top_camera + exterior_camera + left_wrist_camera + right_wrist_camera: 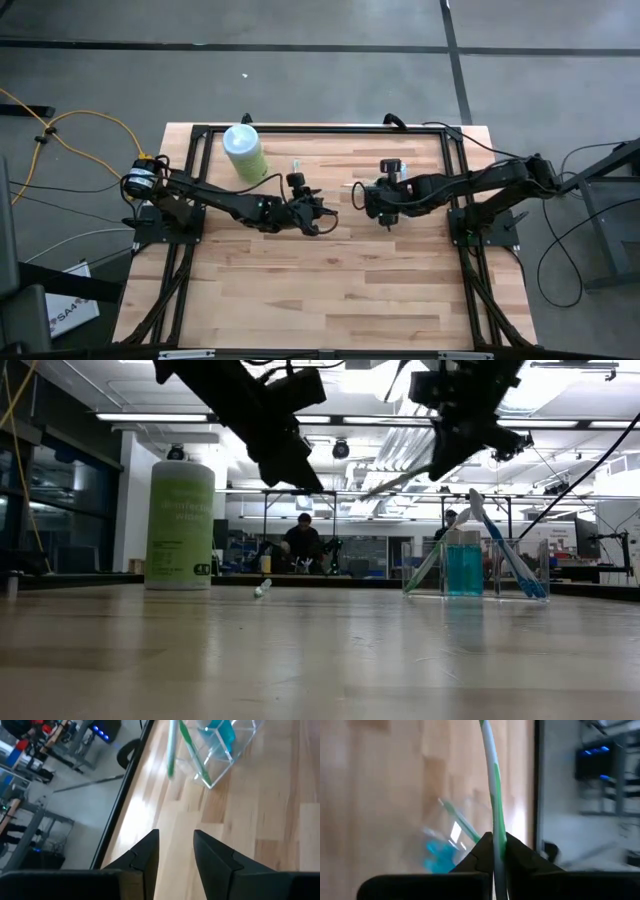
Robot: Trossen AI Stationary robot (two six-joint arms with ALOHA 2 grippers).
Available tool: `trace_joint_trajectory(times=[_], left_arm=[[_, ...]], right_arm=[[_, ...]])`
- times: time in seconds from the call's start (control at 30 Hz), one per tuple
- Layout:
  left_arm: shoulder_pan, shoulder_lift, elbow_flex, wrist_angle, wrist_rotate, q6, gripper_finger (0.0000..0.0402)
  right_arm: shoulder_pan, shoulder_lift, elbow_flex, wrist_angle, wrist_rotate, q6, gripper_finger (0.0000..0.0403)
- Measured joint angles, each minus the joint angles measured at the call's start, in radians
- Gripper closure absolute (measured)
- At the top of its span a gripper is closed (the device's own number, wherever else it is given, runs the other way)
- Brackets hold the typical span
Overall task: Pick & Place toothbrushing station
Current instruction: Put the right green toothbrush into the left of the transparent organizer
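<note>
- Two dark fingers [492,851] of the right gripper [440,463] fill the foreground of the right wrist view, pinching a green-and-white toothbrush [492,795] by its handle.
- That gripper hangs above the table [330,290], over the toothbrushing station [476,568], with the brush slanting from it.
- Clear and box-like, the toothbrushing station stands on the table's far right part, holding a blue block [464,568], a blue toothbrush [510,555] and a green one [425,568].
- Left gripper [176,851] hovers near mid-table, fingers spread apart with only bare wood between them.
- Pale-green bottle [243,152] with a white cap stands upright at the far left.
- Small tube [262,589] lies on the table between bottle and station.
</note>
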State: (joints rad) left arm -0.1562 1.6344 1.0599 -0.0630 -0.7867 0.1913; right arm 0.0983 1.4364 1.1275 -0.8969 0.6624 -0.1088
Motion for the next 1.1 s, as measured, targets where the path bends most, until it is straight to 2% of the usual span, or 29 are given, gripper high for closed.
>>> trace_joint_trajectory(times=[0.2, 0.53, 0.73, 0.9, 1.1], left_arm=[[0.0, 0.0, 0.0, -0.039, 0.0, -0.055, 0.0287], [0.0, 0.0, 0.0, -0.042, 0.0, -0.068, 0.0287], [0.0, 0.0, 0.0, -0.042, 0.0, -0.073, 0.0287], [0.001, 0.0, 0.0, -0.042, 0.0, -0.072, 0.0287], [0.001, 0.0, 0.0, -0.042, 0.0, -0.072, 0.0287]], right_arm=[[0.0, 0.0, 0.0, -0.146, 0.106, -0.088, 0.039], [-0.009, 0.007, 0.001, -0.203, 0.124, -0.522, 0.039], [-0.049, 0.012, 0.001, -0.243, 0.128, -0.559, 0.039], [-0.078, 0.013, 0.001, -0.25, 0.196, -0.649, 0.039], [-0.121, 0.013, 0.001, -0.244, 0.151, -0.712, 0.039]])
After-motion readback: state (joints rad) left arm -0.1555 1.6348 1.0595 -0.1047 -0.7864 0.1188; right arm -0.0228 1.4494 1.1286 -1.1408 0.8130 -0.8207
